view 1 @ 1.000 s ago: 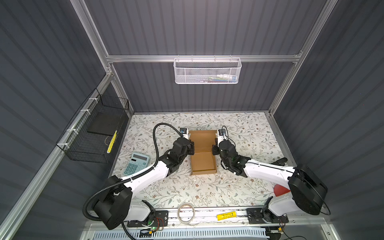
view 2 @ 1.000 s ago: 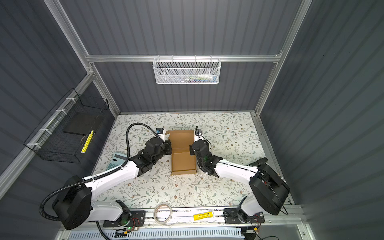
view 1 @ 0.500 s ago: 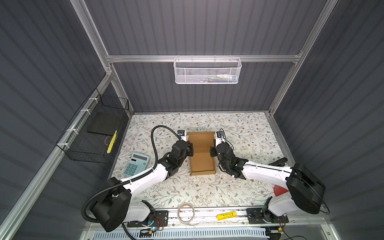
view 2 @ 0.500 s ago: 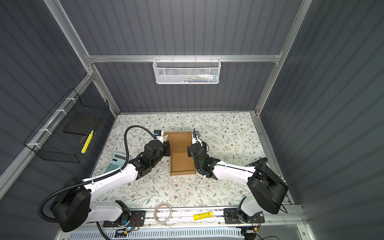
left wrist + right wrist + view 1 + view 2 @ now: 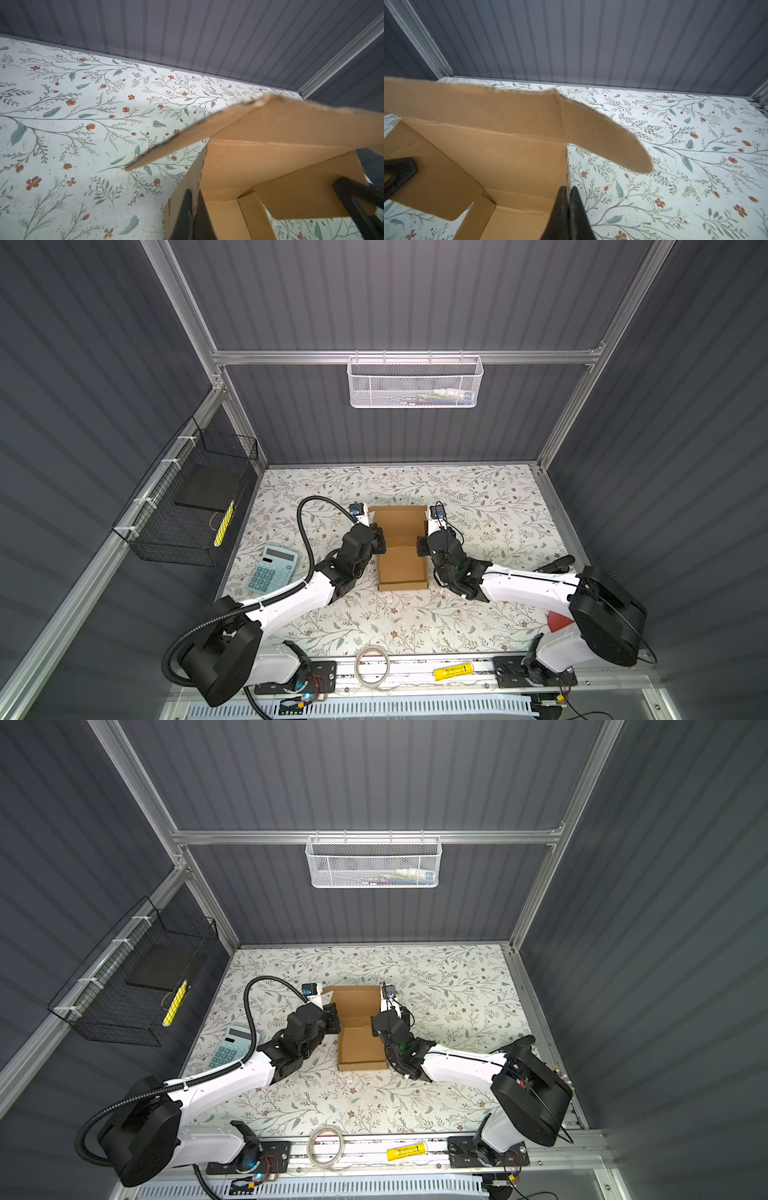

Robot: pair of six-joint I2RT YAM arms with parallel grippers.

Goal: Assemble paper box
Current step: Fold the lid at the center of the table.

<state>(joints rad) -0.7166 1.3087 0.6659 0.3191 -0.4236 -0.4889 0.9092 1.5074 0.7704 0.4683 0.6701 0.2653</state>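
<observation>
The paper box is a brown cardboard tray standing mid-table with its side walls up. Its lid panel is raised at the far end, with rounded ear flaps sticking out. My left gripper is shut on the raised lid's left side flap, one finger inside and one outside. My right gripper is shut on the lid's right side flap the same way. The two grippers face each other across the tray.
A pale blue calculator lies left of the left arm. A tape roll and a yellow tube sit on the front rail. A black wire basket hangs on the left wall, a white mesh basket on the back wall.
Both grippers stay shut on the lid's side flaps. The box and both wrists have shifted slightly to the left and a little toward the front.
</observation>
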